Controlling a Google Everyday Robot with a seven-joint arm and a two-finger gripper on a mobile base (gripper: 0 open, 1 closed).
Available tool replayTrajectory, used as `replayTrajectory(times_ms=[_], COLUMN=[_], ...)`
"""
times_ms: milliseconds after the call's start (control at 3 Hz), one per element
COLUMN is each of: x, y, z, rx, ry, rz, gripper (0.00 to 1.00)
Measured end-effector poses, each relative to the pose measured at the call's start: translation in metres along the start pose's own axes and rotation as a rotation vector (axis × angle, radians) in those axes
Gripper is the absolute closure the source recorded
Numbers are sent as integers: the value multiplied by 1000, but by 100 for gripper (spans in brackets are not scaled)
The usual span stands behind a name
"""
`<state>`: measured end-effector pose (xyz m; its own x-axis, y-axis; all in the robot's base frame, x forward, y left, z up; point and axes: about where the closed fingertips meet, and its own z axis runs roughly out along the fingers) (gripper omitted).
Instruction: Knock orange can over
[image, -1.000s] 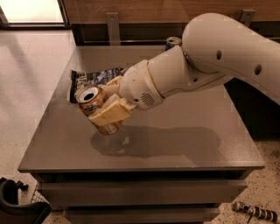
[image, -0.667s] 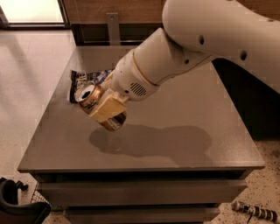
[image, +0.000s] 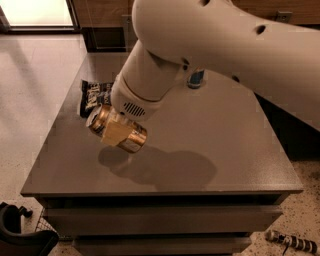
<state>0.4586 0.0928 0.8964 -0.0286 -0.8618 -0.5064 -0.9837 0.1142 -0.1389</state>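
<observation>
Camera view: orange can (image: 134, 137) inside end effector (image: 117, 131)

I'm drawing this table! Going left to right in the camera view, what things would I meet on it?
Black crinkly snack bag → orange-gold metal soda can, tilted, with the pale two-finger gripper clamped around it → blue can, mostly hidden behind the white robot arm.

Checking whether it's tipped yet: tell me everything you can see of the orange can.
The orange can is shiny gold-orange metal with a silver top facing up-left. It is steeply tilted, almost sideways, clamped across its middle by the tan gripper. It seems to hang just above the table, with its shadow below.
</observation>
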Motion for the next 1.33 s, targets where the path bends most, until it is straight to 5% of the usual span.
replayTrajectory(times_ms=[333, 667, 1000, 1333], x=[10, 10, 9, 7], y=[0, 2, -1, -2], z=[28, 64, 86, 82], rx=[68, 78, 71, 71], ry=[105, 153, 152, 152], rz=[14, 3, 1, 1], gripper=[100, 100, 87, 62])
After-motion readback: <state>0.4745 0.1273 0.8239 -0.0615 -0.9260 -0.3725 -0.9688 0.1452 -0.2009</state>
